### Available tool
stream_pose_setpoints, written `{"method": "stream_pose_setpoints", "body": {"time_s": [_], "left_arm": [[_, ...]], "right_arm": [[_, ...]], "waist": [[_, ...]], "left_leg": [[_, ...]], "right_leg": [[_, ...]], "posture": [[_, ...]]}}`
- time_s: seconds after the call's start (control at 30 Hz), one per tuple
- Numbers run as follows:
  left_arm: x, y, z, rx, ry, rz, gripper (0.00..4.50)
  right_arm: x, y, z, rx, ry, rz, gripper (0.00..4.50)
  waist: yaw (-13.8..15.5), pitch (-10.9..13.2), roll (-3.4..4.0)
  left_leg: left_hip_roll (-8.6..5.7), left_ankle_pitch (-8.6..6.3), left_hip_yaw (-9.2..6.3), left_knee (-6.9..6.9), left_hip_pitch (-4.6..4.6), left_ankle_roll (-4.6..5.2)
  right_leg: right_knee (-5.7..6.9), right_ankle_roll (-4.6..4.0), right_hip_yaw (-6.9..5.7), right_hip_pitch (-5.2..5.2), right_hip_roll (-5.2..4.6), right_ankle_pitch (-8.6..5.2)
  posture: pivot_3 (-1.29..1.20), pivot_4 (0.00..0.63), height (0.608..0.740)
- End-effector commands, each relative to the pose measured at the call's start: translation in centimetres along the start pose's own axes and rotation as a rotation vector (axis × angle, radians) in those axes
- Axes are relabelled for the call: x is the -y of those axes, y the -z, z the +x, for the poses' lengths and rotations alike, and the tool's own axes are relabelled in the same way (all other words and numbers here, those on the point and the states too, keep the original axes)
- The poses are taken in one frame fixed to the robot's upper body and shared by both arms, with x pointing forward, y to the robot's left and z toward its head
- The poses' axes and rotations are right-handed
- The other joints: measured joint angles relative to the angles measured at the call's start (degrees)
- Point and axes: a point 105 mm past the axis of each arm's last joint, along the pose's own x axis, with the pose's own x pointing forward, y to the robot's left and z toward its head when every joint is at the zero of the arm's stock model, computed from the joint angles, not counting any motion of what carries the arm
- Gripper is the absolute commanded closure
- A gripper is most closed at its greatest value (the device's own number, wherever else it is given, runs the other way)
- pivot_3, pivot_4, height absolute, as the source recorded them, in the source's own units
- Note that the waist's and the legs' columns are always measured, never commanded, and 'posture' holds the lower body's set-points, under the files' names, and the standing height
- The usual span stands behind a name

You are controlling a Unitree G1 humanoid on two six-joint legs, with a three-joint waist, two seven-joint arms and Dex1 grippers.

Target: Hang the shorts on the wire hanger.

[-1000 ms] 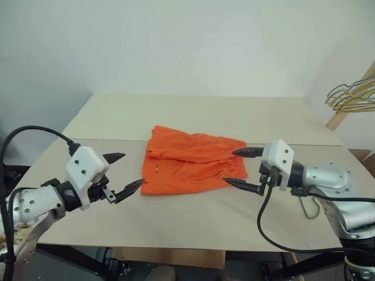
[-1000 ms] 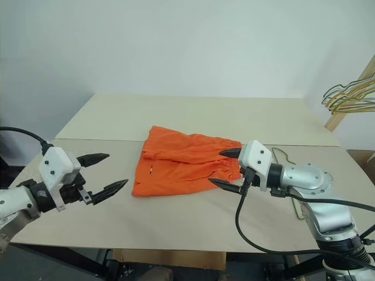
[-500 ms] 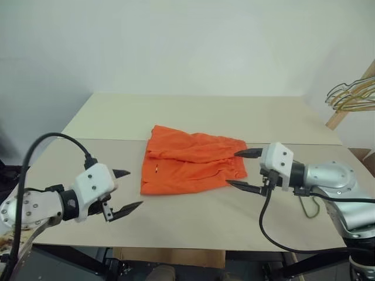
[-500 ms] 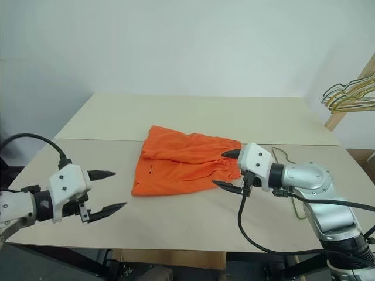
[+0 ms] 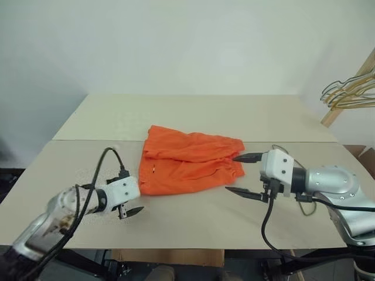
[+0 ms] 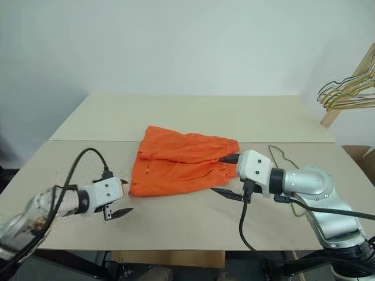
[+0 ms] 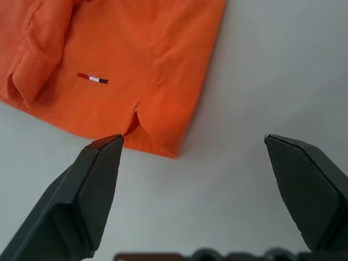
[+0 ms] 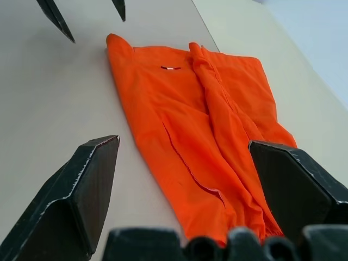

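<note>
Left gripper [image 5: 130,199] has dropped to the table [image 5: 193,219], jaws apart, just beside the shorts [image 5: 190,167]; right gripper [image 5: 241,174] apart, unmoved; grasp imminent.

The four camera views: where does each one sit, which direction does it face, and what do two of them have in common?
Left eye and right eye views: on the head, looking forward and down over the table; both arms show, left gripper and right gripper open.
Left wrist view: on the left wrist, facing a corner of the shorts between its own fingers.
Right wrist view: on the right wrist, looking across the shorts toward the left gripper's tips.
Shared: both wrist views show the small tag.
</note>
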Motion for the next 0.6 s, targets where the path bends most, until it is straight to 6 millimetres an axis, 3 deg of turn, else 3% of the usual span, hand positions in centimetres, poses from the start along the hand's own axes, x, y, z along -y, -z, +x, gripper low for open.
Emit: {"method": "stream_pose_setpoints", "body": {"time_s": [0.03, 0.2, 0.3, 0.5, 0.6], "left_arm": [[-1.5, 0.0, 1.9, -0.030, -0.025, 0.066, 0.00], [-2.1, -0.3, 4.3, -0.054, 0.020, 0.112, 0.00], [-2.1, -0.8, 5.3, -0.035, 0.057, 0.119, 0.53], [-2.9, -0.6, 5.9, -0.042, 0.060, 0.157, 2.47], [-3.5, -0.6, 5.7, -0.036, 0.048, 0.163, 3.40]], "right_arm": [[0.4, -1.1, -0.4, 0.017, 0.029, -0.047, 0.06], [0.3, -1.4, -0.7, 0.015, 0.037, -0.053, 0.06], [0.2, -1.6, -0.7, 0.014, 0.047, -0.053, 0.00], [0.1, -1.6, -0.7, 0.008, 0.054, -0.051, 0.00], [0.0, -0.7, -0.3, -0.041, 0.040, -0.077, 0.00]], "waist": [[0.1, 0.0, -0.01], [0.0, -0.1, -0.03], [0.0, -0.2, 0.07], [-1.0, -0.4, 0.14], [-2.1, -0.4, 0.14]], "left_leg": [[-0.03, 0.00, 0.00, 0.01, 0.00, 0.00], [-0.06, 0.00, 0.01, 0.07, -0.03, 0.01], [-0.07, 0.00, 0.00, 0.09, 0.02, 0.01], [-0.06, 0.00, -0.01, 0.10, 0.19, 0.02], [-0.04, -0.03, -0.02, 0.10, 0.38, 0.07]], "right_leg": [[0.02, 0.00, 0.00, 0.02, 0.00, 0.00], [0.02, 0.01, 0.00, 0.02, -0.02, 0.00], [0.07, 0.01, 0.00, 0.07, -0.02, 0.00], [0.06, 0.03, -0.01, 0.29, -0.02, -0.02], [0.02, 0.04, -0.02, 0.48, -0.01, -0.03]], "posture": [[0.15, 0.000, 0.740], [0.15, 0.000, 0.740], [0.10, 0.000, 0.740], [0.07, 0.000, 0.740], [0.07, 0.000, 0.740]]}}
